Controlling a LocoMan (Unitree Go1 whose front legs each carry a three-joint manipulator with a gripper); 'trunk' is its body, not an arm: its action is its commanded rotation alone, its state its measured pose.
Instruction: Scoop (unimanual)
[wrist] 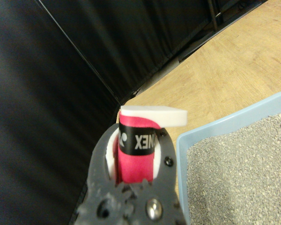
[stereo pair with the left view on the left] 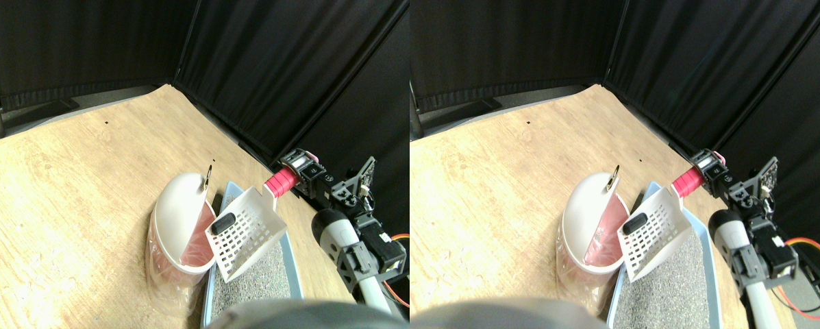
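The right gripper (stereo pair with the left view on the left: 299,171) is closed around the pink wrapped handle (stereo pair with the left view on the left: 281,181) of a white slotted scoop (stereo pair with the left view on the left: 246,233). The scoop extends left and nearer from the gripper, tilted over the open mouth of a white bin (stereo pair with the left view on the left: 177,212) and the far end of a blue litter tray (stereo pair with the left view on the left: 293,264) filled with grey litter (stereo pair with the left view on the left: 255,284). A small dark object (stereo pair with the left view on the left: 223,223) rests in the scoop near the bin's opening. Tray and bin stand side by side on a wooden floor (stereo pair with the left view on the left: 74,185).

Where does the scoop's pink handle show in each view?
Stereo pair view: pink handle right of centre, above the white slotted scoop.
Wrist view: pink handle low centre, clamped in the right hand.
Shared landmark: blue litter tray.
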